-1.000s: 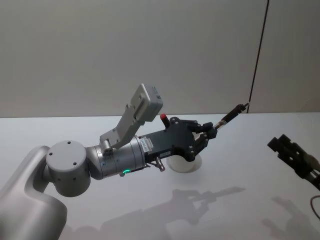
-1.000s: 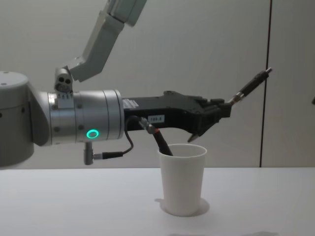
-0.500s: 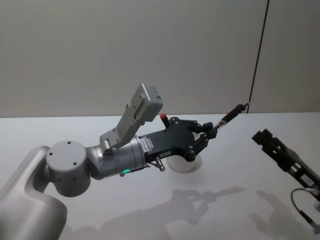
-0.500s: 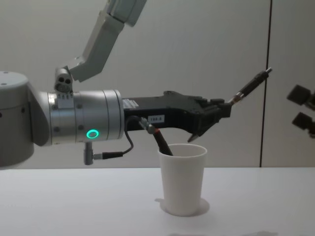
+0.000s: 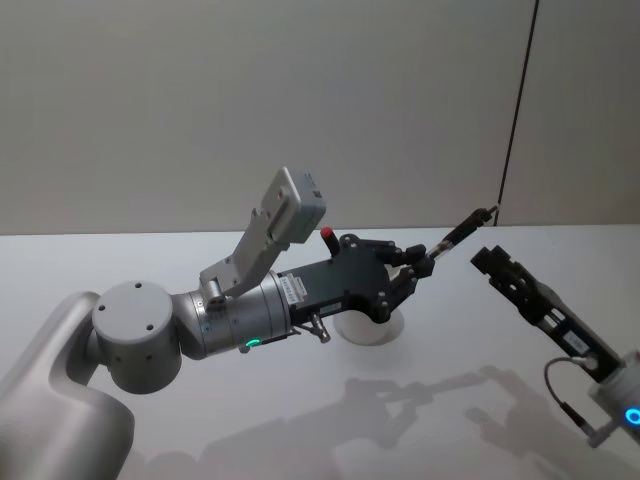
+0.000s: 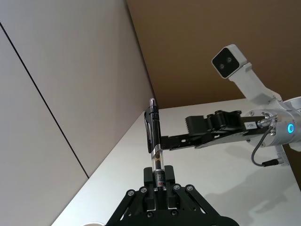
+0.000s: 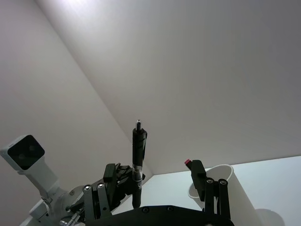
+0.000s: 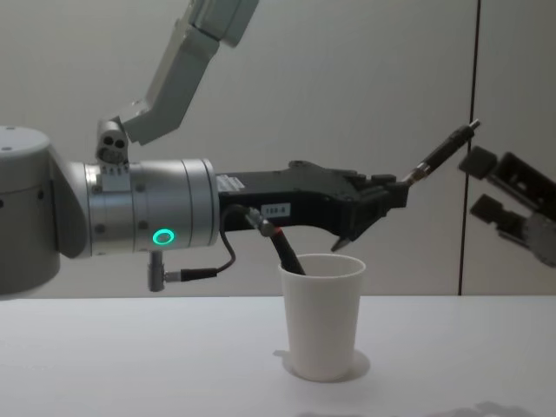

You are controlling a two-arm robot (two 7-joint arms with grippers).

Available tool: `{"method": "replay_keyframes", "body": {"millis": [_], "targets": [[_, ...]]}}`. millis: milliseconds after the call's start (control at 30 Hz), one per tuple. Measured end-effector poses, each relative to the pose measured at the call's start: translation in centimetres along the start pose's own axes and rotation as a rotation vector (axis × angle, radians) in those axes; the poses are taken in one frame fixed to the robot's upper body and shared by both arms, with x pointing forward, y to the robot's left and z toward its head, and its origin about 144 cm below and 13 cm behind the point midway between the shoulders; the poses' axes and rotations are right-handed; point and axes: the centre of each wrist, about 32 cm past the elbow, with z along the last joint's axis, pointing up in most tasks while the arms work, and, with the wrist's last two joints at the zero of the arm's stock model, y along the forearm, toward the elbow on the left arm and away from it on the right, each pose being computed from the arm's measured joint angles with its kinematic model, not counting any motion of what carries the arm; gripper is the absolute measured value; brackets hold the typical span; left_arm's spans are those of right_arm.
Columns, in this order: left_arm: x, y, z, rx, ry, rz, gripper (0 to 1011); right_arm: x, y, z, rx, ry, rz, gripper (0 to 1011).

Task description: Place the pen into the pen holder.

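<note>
Chest view: left gripper (image 8: 400, 188) pinches the tilted slim black pen (image 8: 445, 149); right gripper (image 8: 483, 184) spread nearby.

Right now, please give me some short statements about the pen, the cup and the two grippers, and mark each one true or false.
1. The left gripper is shut on the pen. True.
2. The pen stands inside the cup. False: it is held in the air, higher than the cup.
3. The cup lies on its side. False: it stands upright on the table.
4. The right gripper is open, close to the pen's free end. True.
</note>
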Motion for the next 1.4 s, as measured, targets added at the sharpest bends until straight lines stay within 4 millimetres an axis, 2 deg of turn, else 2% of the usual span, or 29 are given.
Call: {"method": "replay_keyframes", "body": {"millis": [800, 1400], "targets": [[0.0, 0.0, 0.0, 0.000, 0.000, 0.000, 142, 1.1, 4.4, -1.7, -0.029, 0.023, 0.039, 1002], [0.0, 0.0, 0.0, 0.000, 0.000, 0.000, 142, 1.0, 5.8, -2.8, -0.012, 0.053, 0.032, 1002]]}}
